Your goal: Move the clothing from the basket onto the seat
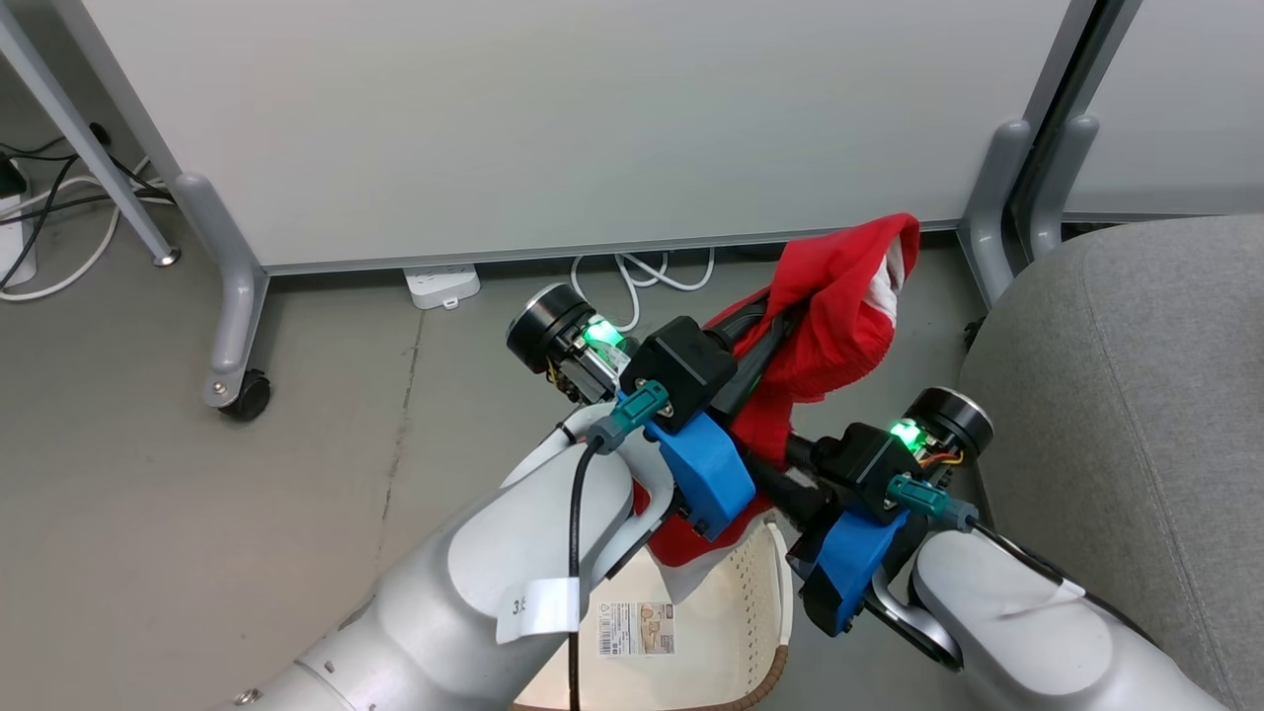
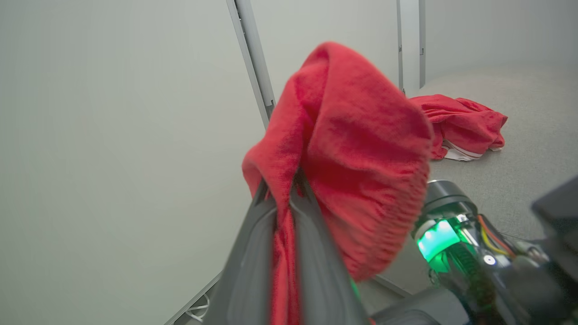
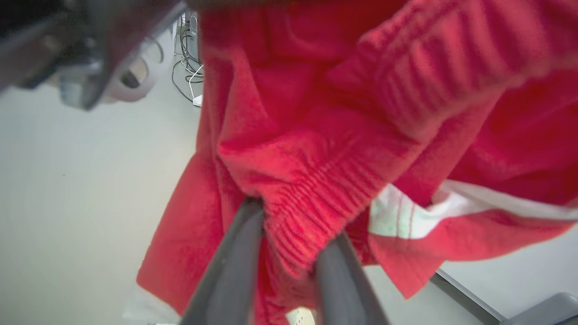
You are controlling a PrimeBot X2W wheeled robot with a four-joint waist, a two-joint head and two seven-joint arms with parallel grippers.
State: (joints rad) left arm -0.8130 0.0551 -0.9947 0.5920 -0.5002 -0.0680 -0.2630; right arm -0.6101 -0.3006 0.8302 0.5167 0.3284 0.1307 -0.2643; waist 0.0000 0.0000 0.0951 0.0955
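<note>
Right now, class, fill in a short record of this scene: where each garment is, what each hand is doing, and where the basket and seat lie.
held garment: red with white trim, lifted above the basket
left hand: shut on the held garment
right hand: pinching its ribbed band
second garment: crumpled on the seat
basket: cream, perforated, beneath the hands
seat: light grey, to the robot's right of the basket
left to do: put the held garment on the seat
</note>
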